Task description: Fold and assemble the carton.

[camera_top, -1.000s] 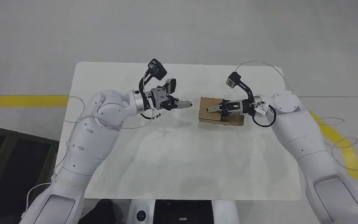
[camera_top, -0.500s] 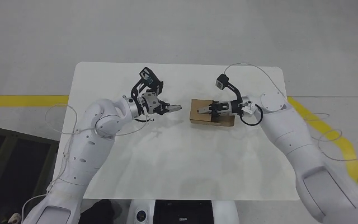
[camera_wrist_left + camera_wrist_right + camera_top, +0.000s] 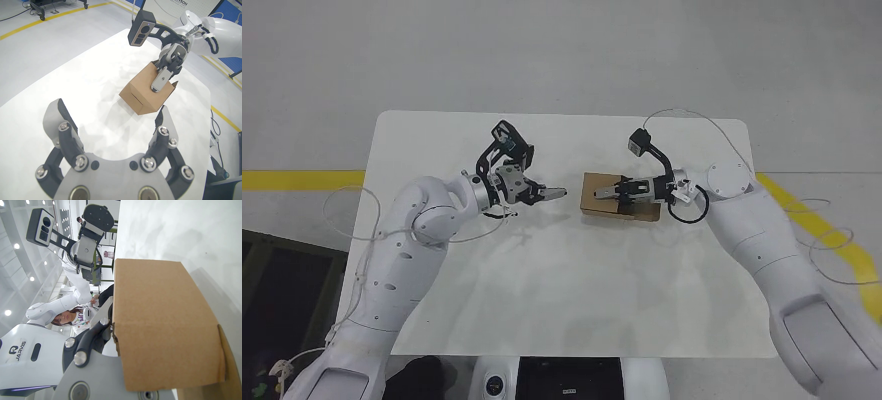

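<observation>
The brown carton (image 3: pixel 604 198) is partly erected, with its closed end turned toward my left gripper (image 3: pixel 556 192). In the left wrist view the carton (image 3: pixel 140 96) is tilted well above the white table, its open flaps at the far end. My right gripper (image 3: pixel 626 190) is shut on the carton's wall (image 3: pixel 160 83), one finger lying on the outside. From the right wrist, the carton (image 3: pixel 166 323) is pressed against one finger (image 3: pixel 104 311). My left gripper (image 3: pixel 111 111) is open and holds nothing, a short gap from the carton.
The white table (image 3: pixel 542 300) has bare surface in front of both arms and toward its near edge. Loose cables (image 3: pixel 827 240) hang by the right arm past the table's right edge. A yellow floor line (image 3: pixel 302 180) runs beside the table.
The right arm has carried the carton to the left, closer to my left gripper. The left gripper drew back a little and turned its wrist; hardly anything moved in the last half second.
</observation>
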